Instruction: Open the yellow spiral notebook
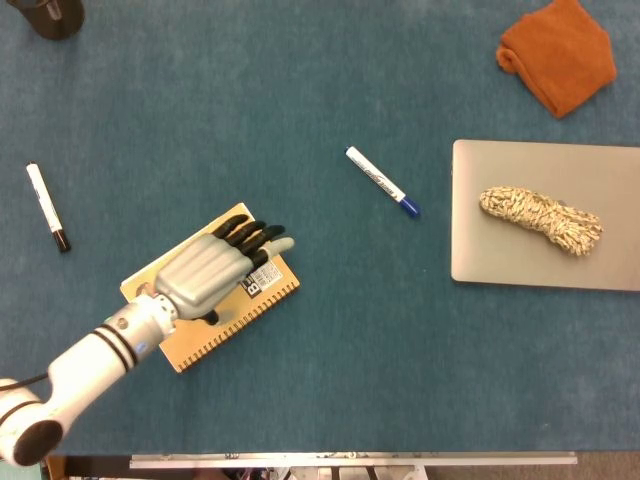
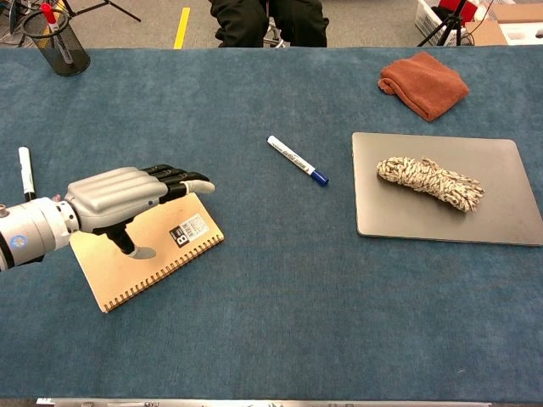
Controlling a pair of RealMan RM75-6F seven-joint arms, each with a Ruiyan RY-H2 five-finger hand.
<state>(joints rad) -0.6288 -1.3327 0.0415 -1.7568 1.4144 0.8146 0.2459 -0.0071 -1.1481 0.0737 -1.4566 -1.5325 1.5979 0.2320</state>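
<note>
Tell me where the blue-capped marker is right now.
The blue-capped marker lies on the table near its middle in both views, between the yellow spiral notebook to its left and the grey tray to its right, touching neither.

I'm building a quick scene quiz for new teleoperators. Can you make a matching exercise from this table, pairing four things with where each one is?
Things:
1. coiled rope
2. orange cloth
3. blue-capped marker
4. left hand

Places:
A. lying alone near the middle of the table
B. over the closed yellow spiral notebook
C. on the grey tray
D. far right part of the table, beyond the tray

Pairs: 1-C, 2-D, 3-A, 4-B
</note>
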